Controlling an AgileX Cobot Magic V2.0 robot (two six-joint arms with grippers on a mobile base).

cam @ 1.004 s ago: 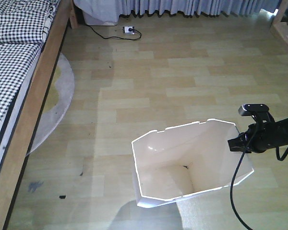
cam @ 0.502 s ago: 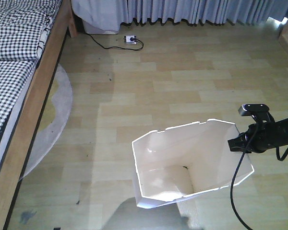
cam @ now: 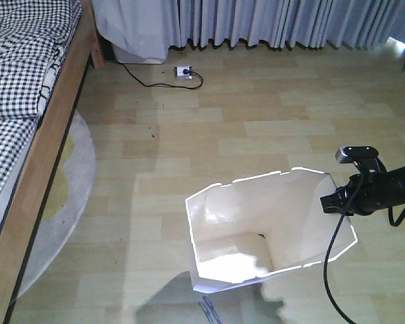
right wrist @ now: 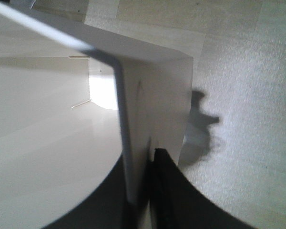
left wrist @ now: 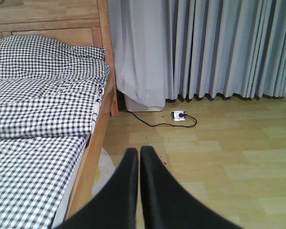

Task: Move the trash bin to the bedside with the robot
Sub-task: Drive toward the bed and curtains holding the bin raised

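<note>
Front view: trash bin (cam: 256, 216) is being held at lower centre, its right rim being pinched by the right gripper (cam: 329, 202). The bed (cam: 27, 88) is lying along the left edge, well apart. Left wrist view: left gripper (left wrist: 139, 157) is being pressed together at bottom centre, beside the bed (left wrist: 38, 119). Right wrist view: the trash bin (right wrist: 152, 86) wall is being clamped between the jaws.

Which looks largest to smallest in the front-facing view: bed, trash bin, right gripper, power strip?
1. bed and trash bin: similar area. The bed is cropped by the frame edge, so these are not ranked.
2. right gripper
3. power strip, smallest, though also farthest from the camera.
</note>
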